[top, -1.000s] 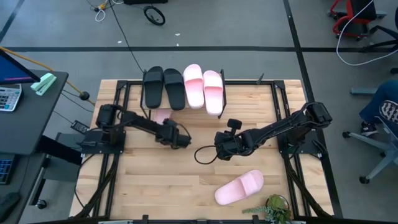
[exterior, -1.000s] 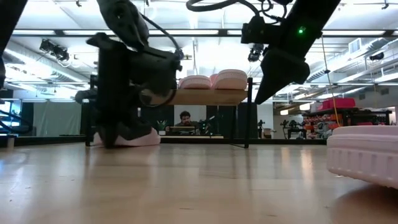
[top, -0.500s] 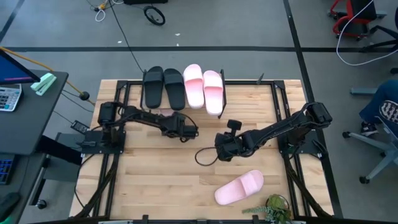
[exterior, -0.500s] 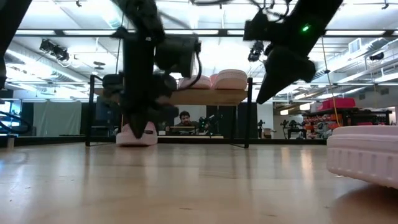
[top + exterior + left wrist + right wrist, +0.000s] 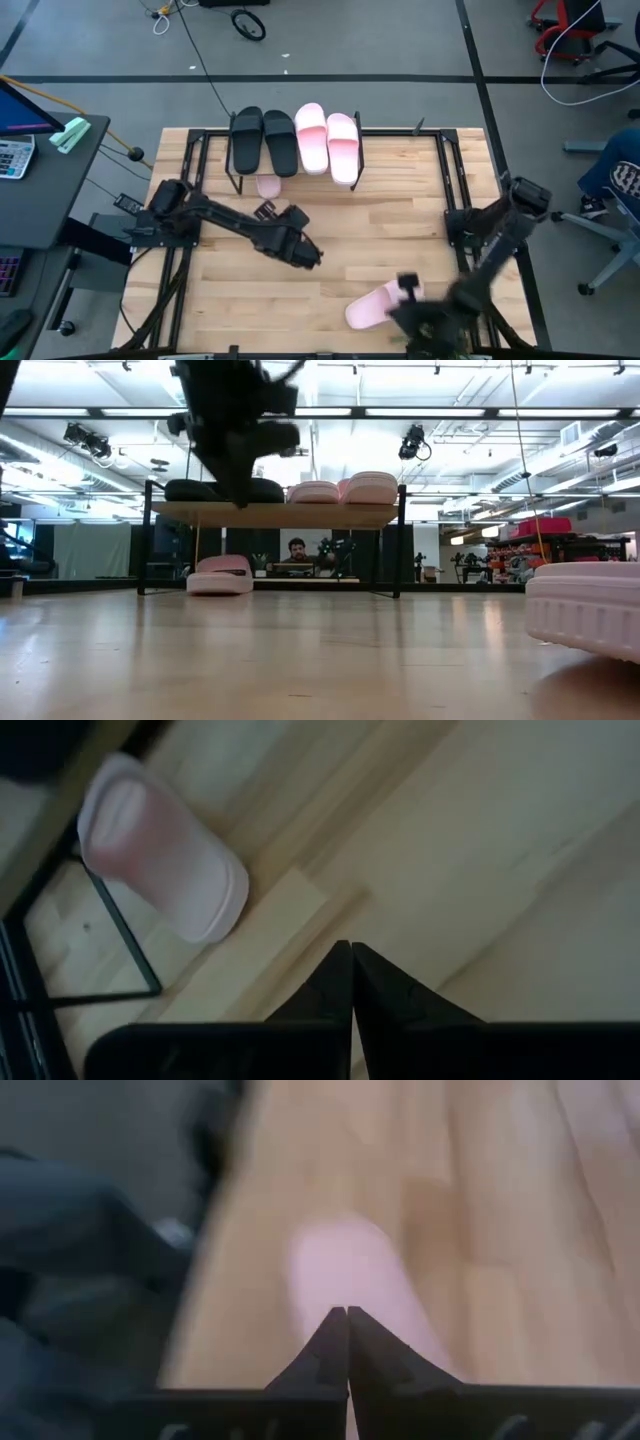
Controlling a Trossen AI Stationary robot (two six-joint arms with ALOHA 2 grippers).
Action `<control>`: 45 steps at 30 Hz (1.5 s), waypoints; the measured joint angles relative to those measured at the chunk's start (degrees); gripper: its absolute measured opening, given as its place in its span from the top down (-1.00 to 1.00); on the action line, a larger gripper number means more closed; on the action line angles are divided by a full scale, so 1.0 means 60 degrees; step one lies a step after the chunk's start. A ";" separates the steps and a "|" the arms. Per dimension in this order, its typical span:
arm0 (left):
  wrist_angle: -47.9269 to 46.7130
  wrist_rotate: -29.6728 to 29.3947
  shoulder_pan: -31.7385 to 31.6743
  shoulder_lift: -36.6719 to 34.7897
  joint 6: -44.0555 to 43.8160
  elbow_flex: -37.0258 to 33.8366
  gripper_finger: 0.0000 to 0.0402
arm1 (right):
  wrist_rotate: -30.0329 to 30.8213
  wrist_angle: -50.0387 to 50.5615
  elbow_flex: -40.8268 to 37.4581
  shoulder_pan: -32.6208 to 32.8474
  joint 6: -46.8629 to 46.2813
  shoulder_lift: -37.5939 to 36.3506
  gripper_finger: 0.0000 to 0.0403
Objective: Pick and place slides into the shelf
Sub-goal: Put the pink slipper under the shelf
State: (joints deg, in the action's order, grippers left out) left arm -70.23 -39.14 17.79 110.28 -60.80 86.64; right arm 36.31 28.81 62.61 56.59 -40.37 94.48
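Two black slides (image 5: 263, 140) and two pale pink slides (image 5: 327, 142) lie on the shelf's top board (image 5: 330, 515). Another pink slide (image 5: 222, 573) rests on its sole under the shelf, on the table; the left wrist view shows it (image 5: 165, 860) beside the frame. A further pink slide (image 5: 383, 303) lies near the table's front edge. My left gripper (image 5: 311, 259) is shut in the air over the table's middle, well clear of the shelf. My right gripper (image 5: 400, 315), shut and blurred, hovers just over that near slide (image 5: 345, 1275).
A small green plant (image 5: 440, 335) sits at the front edge, right beside the near slide. Bare wooden table (image 5: 380, 230) stretches between the shelf and the near slide. A desk with a calculator (image 5: 15, 155) stands beyond the table's left edge.
My left gripper has drawn away from the pink slide under the shelf, rising and going toward the table's near edge and its middle. My right arm has swung fast from the table's middle to the near edge, ending over the loose pink slide. Both grippers stay shut.
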 joint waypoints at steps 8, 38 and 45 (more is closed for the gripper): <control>0.0160 -0.0530 0.0389 -0.0004 -0.0007 0.0290 0.95 | 0.2231 -0.1562 0.0000 0.0871 0.1260 0.0000 0.96; 0.1073 -0.0549 -0.0572 -0.0004 0.2484 0.0289 0.89 | -0.2145 0.1872 0.0000 -0.1772 -0.1790 0.0028 0.42; 0.2085 -0.0550 -0.1079 -0.0004 0.3480 0.0287 0.87 | -0.2130 0.1947 0.0005 -0.1776 -0.1724 0.0543 0.42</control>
State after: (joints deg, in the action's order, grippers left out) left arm -57.72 -42.44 11.31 110.26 -39.91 88.36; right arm 23.53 40.49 62.64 45.93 -50.72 97.74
